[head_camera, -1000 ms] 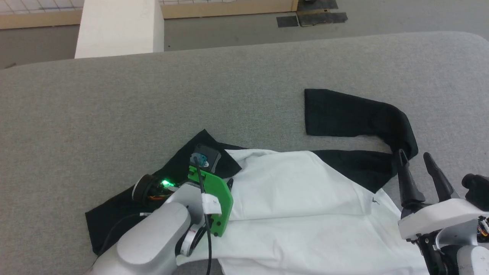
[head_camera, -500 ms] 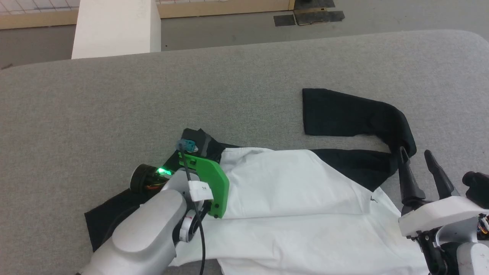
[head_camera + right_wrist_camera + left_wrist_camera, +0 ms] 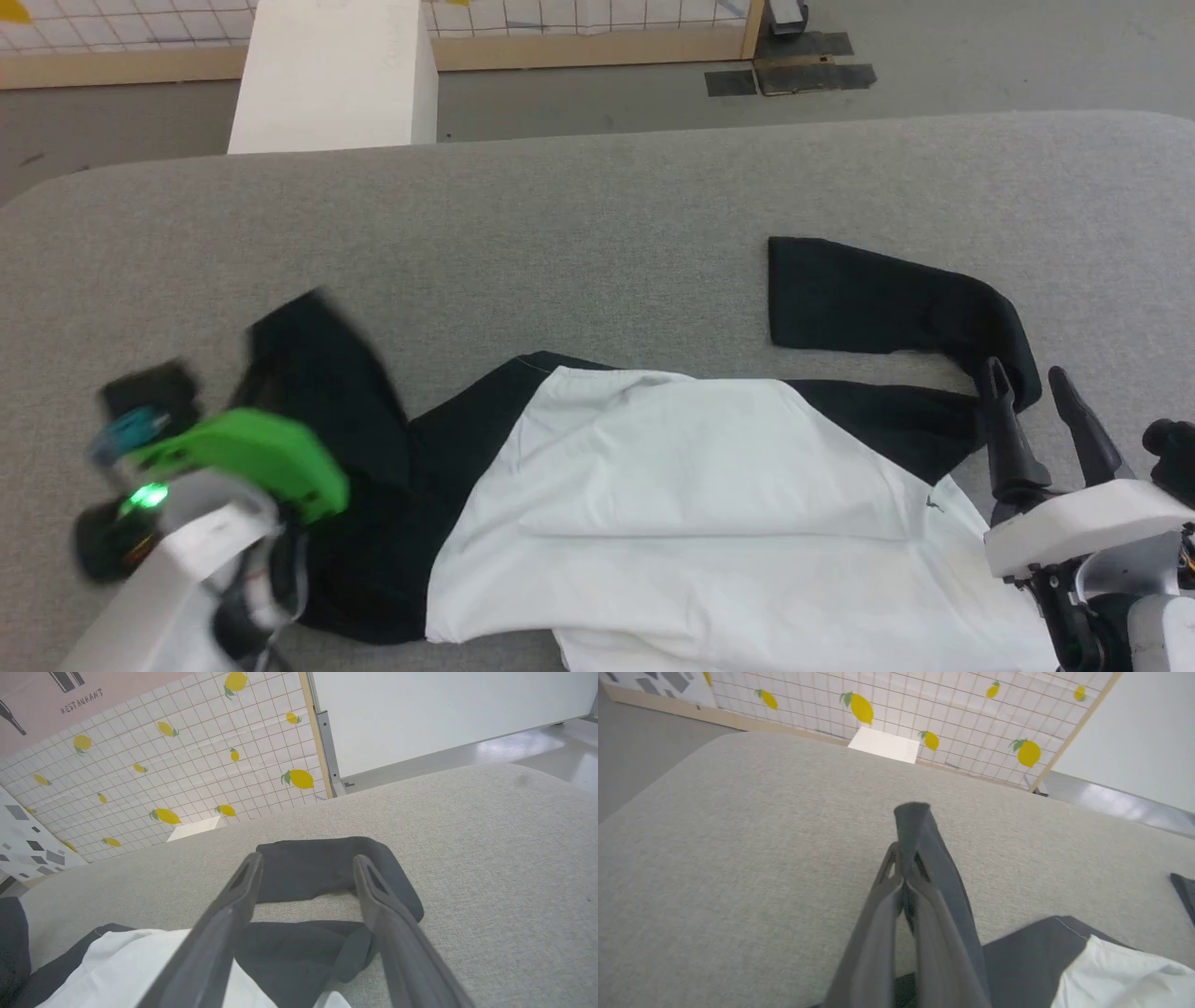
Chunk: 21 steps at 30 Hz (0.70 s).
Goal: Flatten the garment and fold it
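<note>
A grey cloth-covered table [image 3: 597,196] filled the foreground, with a white block [image 3: 327,84] and a tiled wall printed with lemons [image 3: 861,708] behind its far edge. The garment [image 3: 691,504] lay on the near half of the table. Its white body was spread mostly flat with a few shallow creases, and its lower part ran off the bottom of the head view.

Its right sleeve [image 3: 887,299] lay black on the cloth, going out to the right and then doubling back on itself so that the cuff pointed left. The left sleeve [image 3: 317,364] was pulled out to the left and looked raised off the table, though it was blurred in the head view.

The left gripper [image 3: 903,877] was clamped on that sleeve. Its two fingers were pressed together with the dark fabric pinched between them, and the cuff end stood up past the tips. The right gripper [image 3: 1027,373] was near the sleeve's bend with its fingers spread wide and nothing between them. The tips were not touching the fabric.
</note>
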Tool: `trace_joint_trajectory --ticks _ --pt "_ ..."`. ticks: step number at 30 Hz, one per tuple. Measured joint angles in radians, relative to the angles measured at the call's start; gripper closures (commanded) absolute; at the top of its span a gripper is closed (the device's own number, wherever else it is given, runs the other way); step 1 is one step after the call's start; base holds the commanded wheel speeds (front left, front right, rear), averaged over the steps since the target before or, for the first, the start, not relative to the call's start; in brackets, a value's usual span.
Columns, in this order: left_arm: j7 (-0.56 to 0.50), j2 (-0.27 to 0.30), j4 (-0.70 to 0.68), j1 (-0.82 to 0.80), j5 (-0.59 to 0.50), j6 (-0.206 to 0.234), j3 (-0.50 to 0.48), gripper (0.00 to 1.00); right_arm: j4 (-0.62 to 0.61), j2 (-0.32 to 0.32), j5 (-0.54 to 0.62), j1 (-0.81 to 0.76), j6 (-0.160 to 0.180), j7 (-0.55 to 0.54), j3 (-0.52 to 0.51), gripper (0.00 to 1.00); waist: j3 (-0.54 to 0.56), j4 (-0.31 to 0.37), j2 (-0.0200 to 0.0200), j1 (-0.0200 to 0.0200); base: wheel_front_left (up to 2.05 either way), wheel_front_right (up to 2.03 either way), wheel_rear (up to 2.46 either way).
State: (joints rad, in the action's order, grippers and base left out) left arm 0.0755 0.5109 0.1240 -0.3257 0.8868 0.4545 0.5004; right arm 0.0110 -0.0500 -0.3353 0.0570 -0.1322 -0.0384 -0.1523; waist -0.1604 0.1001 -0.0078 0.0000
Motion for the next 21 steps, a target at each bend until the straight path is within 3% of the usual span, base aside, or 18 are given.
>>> trace_joint_trajectory --ticks 6,13,14,15,16,17,21 --pt "0.056 0.09 -0.093 0.29 0.091 0.138 -0.169 1.0 -0.006 0.0 0.001 -0.018 0.0 -0.014 -0.009 0.0 0.002 -0.021 0.0 0.0 0.0 0.0 0.0" --pt "0.075 0.099 -0.128 0.507 0.158 0.239 -0.277 1.0 -0.005 0.0 0.003 -0.019 0.0 -0.041 -0.017 0.0 0.011 -0.044 0.0 0.0 0.0 0.0 0.0" --pt "0.074 0.097 -0.131 0.52 0.165 0.245 -0.283 0.62 -0.005 0.0 0.003 -0.019 0.0 -0.045 -0.017 0.0 0.013 -0.046 0.0 0.0 0.0 0.0 0.0" --pt "0.074 0.097 -0.136 0.526 0.166 0.245 -0.283 0.11 -0.004 0.0 0.005 -0.019 0.0 -0.048 -0.019 0.0 0.015 -0.047 0.0 0.0 0.0 0.0 0.0" --pt "0.077 0.095 -0.147 0.527 0.168 0.238 -0.282 0.0 -0.004 0.0 0.007 -0.02 0.0 -0.051 -0.02 0.0 0.018 -0.049 0.0 0.0 0.0 0.0 0.0" --pt "0.093 0.094 -0.176 0.518 0.149 0.2 -0.253 0.0 -0.003 0.0 0.011 -0.021 0.0 -0.059 -0.021 0.0 0.027 -0.054 0.0 0.0 0.0 0.0 0.0" --pt "0.14 0.085 -0.22 0.455 0.088 0.166 -0.221 0.0 -0.003 0.0 0.014 -0.022 0.0 -0.067 -0.017 0.0 0.04 -0.054 0.0 0.0 0.0 0.0 0.0"
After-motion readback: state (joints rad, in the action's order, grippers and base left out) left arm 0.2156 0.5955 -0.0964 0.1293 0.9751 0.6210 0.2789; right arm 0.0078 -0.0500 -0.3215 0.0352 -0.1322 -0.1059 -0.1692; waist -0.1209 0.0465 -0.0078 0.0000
